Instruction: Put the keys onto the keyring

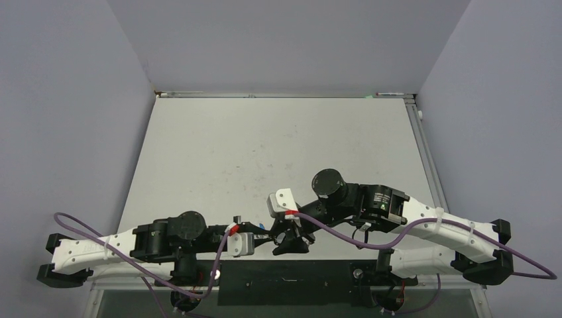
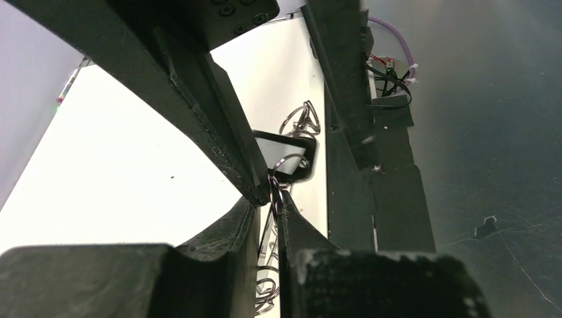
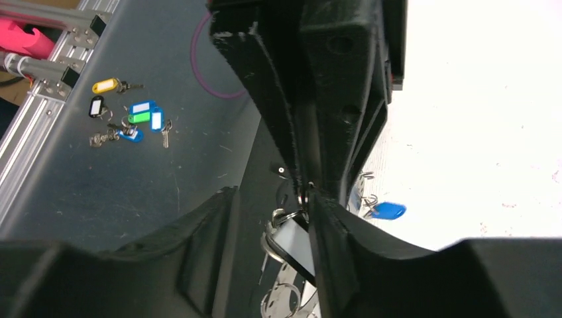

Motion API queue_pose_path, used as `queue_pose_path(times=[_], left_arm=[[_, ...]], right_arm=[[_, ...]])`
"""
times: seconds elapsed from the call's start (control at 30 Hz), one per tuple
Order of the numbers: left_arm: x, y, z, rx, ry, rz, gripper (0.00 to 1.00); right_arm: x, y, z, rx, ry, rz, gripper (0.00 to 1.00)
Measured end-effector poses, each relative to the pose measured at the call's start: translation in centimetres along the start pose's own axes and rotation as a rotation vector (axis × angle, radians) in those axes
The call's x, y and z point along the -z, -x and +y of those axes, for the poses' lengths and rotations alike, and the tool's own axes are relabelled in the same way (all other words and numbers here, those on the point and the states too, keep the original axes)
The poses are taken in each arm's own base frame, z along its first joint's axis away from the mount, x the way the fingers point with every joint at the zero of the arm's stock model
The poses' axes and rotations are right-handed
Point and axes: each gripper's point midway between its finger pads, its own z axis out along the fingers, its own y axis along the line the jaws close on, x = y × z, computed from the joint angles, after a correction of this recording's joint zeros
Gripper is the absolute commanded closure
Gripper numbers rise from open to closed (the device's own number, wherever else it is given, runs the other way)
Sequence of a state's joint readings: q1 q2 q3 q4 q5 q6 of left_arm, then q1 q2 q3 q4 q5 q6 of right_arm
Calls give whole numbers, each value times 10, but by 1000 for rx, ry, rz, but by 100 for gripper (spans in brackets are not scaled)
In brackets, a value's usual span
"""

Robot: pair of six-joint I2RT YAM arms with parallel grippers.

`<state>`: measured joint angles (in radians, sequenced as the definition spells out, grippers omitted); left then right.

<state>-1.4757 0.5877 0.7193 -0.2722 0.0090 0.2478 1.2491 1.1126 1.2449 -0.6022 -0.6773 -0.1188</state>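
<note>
At the near edge of the bench (image 1: 278, 146) the two arms meet tip to tip, and from above their bodies hide most of what is held. The left gripper (image 2: 273, 199) is pinched tight on thin wire loops of the keyring (image 2: 302, 120), most of which is cut off. The right gripper (image 3: 273, 199) straddles the dark key (image 2: 291, 158), but I cannot tell whether it presses it. The blue key (image 3: 388, 211) hangs blurred from the keyring just beyond.

No word, number or brand could be read. A dark label (image 1: 379, 199) with small white print was seen on the right arm (image 1: 431, 222), its lettering too small to be made out. The pale windows of the black key tag (image 3: 295, 246) and of the loose coloured key tags (image 3: 126, 116) showed no legible writing.
</note>
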Motion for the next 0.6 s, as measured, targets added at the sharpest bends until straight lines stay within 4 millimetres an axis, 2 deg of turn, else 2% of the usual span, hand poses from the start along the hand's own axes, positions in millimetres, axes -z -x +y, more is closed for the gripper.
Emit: queue_pose_path(times=[0.1,0.33,0.6], left_arm=[[1,1,4,0,19,-2,100],[0,11,9,0,45,-41,100],[3,9,7,1,33,-37,100]], right_arm=[[1,2,2,5,-2,-6,48],[10,8,1,24,-49,-59,48],[37,25,-17,45,-233,-147,48]])
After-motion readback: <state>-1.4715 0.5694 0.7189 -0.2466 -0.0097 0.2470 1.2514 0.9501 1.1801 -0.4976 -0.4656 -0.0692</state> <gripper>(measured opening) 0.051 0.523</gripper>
